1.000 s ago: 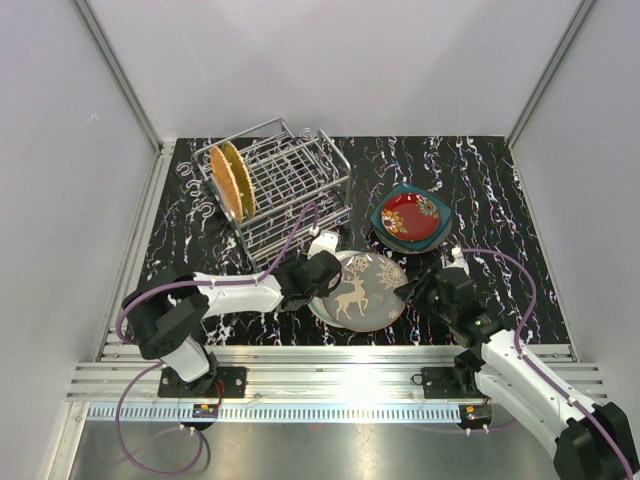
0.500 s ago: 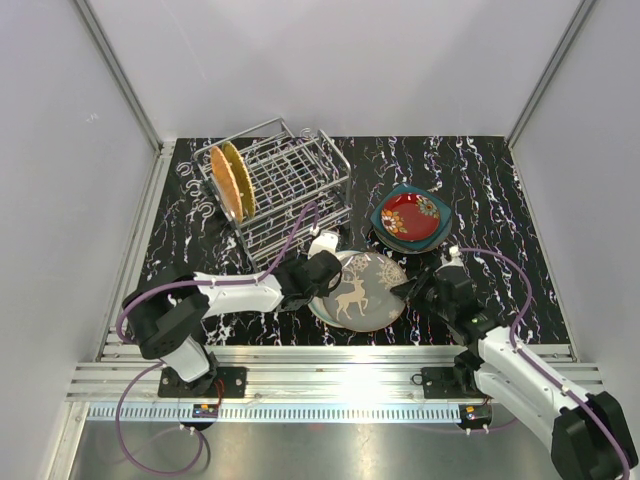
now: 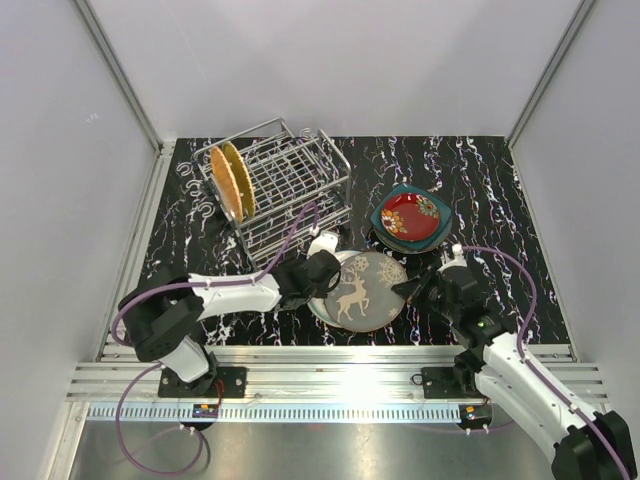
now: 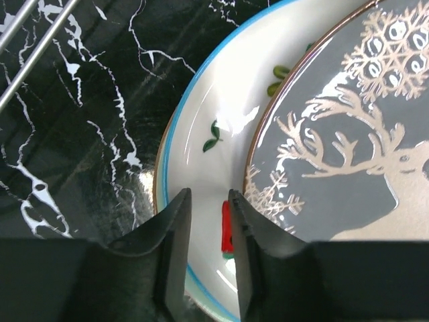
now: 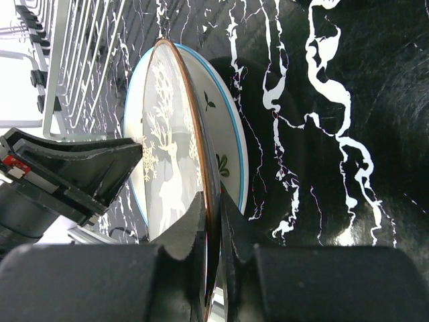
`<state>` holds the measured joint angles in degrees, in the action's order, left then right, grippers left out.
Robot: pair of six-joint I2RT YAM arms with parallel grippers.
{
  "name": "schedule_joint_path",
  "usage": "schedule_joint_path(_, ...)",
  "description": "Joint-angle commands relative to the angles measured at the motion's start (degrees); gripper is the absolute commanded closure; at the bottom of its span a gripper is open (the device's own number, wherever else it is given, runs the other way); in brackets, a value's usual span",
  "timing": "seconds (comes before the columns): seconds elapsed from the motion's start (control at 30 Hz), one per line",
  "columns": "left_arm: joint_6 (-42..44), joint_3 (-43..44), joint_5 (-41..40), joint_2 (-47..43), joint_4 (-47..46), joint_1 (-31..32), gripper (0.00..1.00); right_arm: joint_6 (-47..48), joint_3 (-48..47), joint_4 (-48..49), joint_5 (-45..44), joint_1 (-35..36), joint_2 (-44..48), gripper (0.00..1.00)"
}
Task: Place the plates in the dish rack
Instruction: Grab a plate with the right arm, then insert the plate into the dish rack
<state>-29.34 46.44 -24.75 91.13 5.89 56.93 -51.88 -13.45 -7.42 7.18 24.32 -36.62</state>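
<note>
**Right claw has the reindeer plate by its rim**

Right gripper [image 5: 211,215] clamped on the near rim of the grey reindeer plate [image 5: 167,161]. That edge is tilted up off the white blue-rimmed plate [image 5: 226,137] beneath it.

Left gripper [image 4: 208,196] sits low at the opposite side, fingers [image 4: 175,241] a narrow gap apart over the white plate's rim, nothing pinched between them.

Both plates lie on the black marbled table [image 3: 480,180], near edge, between the two arms.

Dish rack [image 3: 295,185] stands well behind, two orange plates [image 3: 232,182] upright at its left end.

Red plate [image 3: 410,213] rests on a teal plate [image 3: 381,218], right of the rack.
</note>
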Motion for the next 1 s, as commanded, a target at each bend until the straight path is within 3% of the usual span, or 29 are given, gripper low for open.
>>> schedule_joint_path(0.0,1.2,2.5,0.3,-4.6,1.5,0.2,0.66,2.4,-4.1,-1.2,0.4,0.0,1.5,1.00)
schedule_joint_path(0.27,5.4,4.8,3.6,-15.5,9.5,0.7,0.46,5.7,-8.1,-4.0,0.4,-0.1,3.0,1.00)
schedule_joint_path(0.57,13.5,13.0,9.6,-33.4,19.9,3.3,0.36,9.4,-15.1,-5.4,0.5,-0.1,2.2,1.00)
schedule_joint_path(0.67,15.7,17.0,8.3,-37.3,22.7,3.3,0.32,11.5,-19.5,-6.1,0.2,-0.1,1.9,1.00)
schedule_joint_path(0.97,24.2,31.5,3.1,-34.6,28.3,3.2,0.26,17.9,-32.7,-8.7,-1.2,0.0,-0.6,1.00)
